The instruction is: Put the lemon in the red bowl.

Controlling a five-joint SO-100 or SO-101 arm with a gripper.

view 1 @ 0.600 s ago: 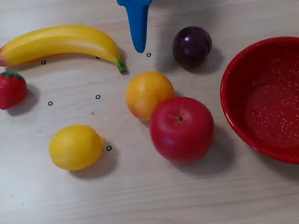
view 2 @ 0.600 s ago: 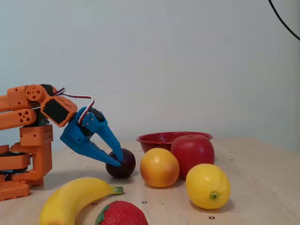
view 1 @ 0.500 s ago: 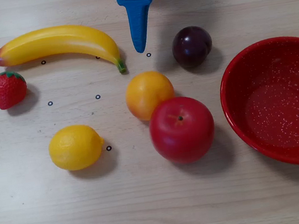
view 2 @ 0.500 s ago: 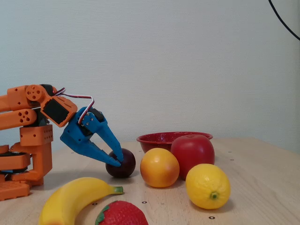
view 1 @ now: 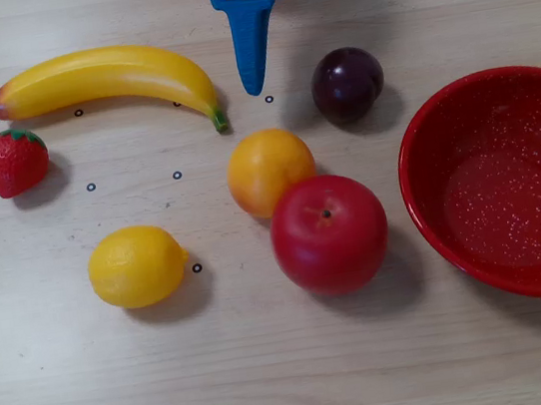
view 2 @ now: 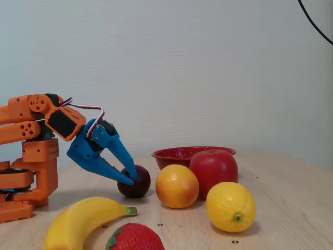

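Observation:
The lemon [view 1: 136, 267] is a bright-yellow oval that lies on the wooden table at the lower left of the overhead view. In the fixed view it is farther from the camera [view 2: 230, 207] than the strawberry. The red bowl [view 1: 461, 125] stands empty at the right edge of the overhead view, and its rim shows behind the fruit in the fixed view [view 2: 177, 152]. My blue gripper [view 1: 255, 86] is shut and empty at the top centre, pointing down at the table. It is well apart from the lemon. In the fixed view its tip [view 2: 130, 179] lies close by a dark plum.
A banana [view 1: 102, 77] and a strawberry [view 1: 15, 161] lie at the upper left. An orange [view 1: 268, 170] and a red apple [view 1: 329, 233] sit between the lemon and the bowl. A dark plum [view 1: 346, 83] sits right of the gripper. The orange arm base [view 2: 31, 156] stands at the left.

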